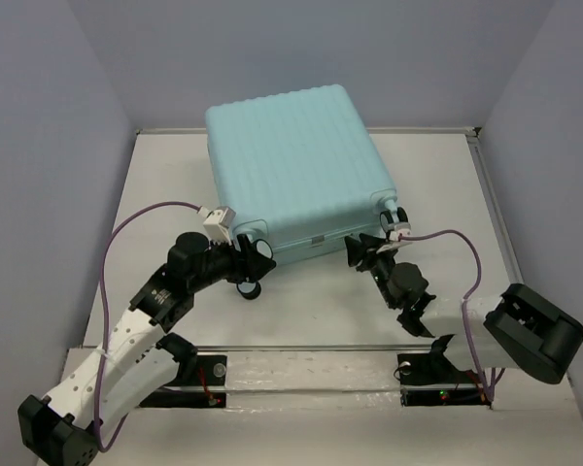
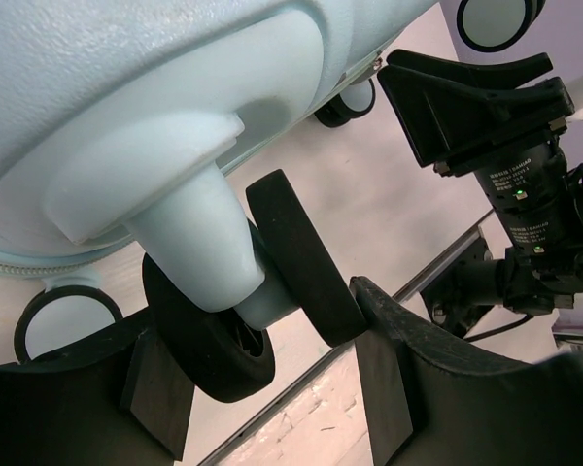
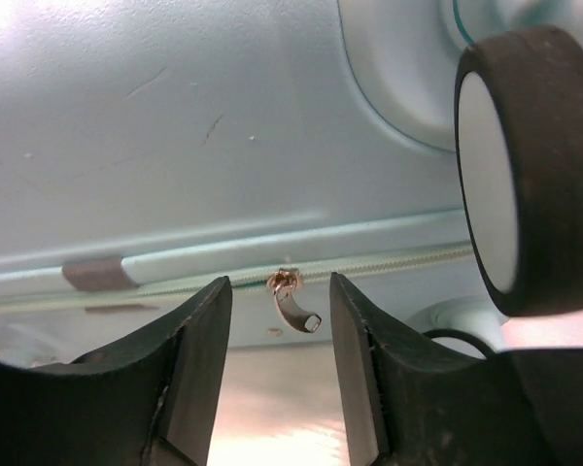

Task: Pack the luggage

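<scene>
While the luggage (image 1: 296, 175) is lying closed on the tabletop (image 1: 447, 282), the left claw (image 2: 272, 374) is gripping a caster (image 2: 262, 291), and the right claw (image 3: 277, 374), spread, is framing the zipper pull (image 3: 293, 301), so zipping seems unfinished.

Closed pale aqua ribbed luggage (image 1: 296, 175), lying flat

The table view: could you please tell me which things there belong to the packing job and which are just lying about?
Job:
- suitcase, closed
- zipper pull, between the right gripper's open fingers
- caster, between the left gripper's fingers

Lying about:
- nothing loose visible; only the table itself
</scene>
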Available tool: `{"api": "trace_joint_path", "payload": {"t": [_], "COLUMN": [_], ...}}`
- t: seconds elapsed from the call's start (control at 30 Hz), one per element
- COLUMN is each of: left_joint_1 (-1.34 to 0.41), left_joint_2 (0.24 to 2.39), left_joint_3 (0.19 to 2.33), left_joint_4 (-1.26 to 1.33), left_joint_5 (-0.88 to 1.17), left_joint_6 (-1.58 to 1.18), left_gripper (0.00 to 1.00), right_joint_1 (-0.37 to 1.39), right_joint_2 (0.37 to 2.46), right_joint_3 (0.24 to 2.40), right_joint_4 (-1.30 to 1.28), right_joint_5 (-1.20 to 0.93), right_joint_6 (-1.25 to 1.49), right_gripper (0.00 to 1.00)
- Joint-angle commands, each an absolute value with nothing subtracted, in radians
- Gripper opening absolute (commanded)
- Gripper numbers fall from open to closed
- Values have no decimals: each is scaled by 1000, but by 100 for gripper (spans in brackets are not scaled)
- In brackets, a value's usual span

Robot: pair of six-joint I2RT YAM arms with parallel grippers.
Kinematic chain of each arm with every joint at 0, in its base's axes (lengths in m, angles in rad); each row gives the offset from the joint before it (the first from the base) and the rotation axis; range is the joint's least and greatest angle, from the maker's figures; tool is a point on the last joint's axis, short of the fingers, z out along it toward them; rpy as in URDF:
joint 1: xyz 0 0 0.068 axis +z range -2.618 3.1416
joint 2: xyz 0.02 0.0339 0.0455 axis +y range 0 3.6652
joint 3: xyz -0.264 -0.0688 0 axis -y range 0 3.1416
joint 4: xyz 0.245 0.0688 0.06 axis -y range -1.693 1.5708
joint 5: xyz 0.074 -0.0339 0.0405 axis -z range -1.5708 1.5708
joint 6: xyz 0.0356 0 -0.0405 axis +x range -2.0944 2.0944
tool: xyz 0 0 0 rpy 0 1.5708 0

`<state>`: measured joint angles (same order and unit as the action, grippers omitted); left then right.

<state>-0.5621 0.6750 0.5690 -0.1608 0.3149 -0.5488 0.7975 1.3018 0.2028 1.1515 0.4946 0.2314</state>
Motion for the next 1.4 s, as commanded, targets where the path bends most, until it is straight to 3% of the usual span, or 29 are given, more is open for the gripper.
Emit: {"api": "trace_joint_path", "payload": {"t": [0.0, 0.23, 0.6, 0.7, 0.97, 1.07, 1.13, 1.23, 1.37], "left_joint_1": [-606, -606, -606, -606, -606, -606, -606, -606, -607], "left_joint_2": [620, 624, 624, 626, 629, 641, 652, 707, 767], "left_joint_3": [649, 661, 661, 663, 661, 666, 675, 705, 758], "left_joint_4": [-103, -112, -126, -126, -121, -101, -71, -9, 44], "left_joint_5": [522, 506, 503, 502, 502, 511, 520, 563, 568], "left_joint_6": [-440, -437, -436, -433, -433, -440, -452, -479, -489], "left_gripper": [6, 6, 6, 6, 6, 6, 6, 6, 6], "right_joint_1": [788, 778, 741, 732, 732, 732, 758, 987, 1141], "right_joint_2": [1209, 1236, 1341, 1356, 1379, 1384, 1410, 1469, 1529], "right_joint_3": [167, 271, 377, 399, 377, 357, 354, 409, 475], "right_joint_4": [1090, 938, 962, 962, 1009, 1012, 1032, 1014, 1051], "right_joint_5": [393, 429, 420, 413, 394, 333, 299, 407, 442], "right_joint_6": [265, 198, 163, 147, 156, 193, 235, 192, 210], "right_gripper": [54, 53, 48, 42, 9, 7, 7, 7, 7]}}
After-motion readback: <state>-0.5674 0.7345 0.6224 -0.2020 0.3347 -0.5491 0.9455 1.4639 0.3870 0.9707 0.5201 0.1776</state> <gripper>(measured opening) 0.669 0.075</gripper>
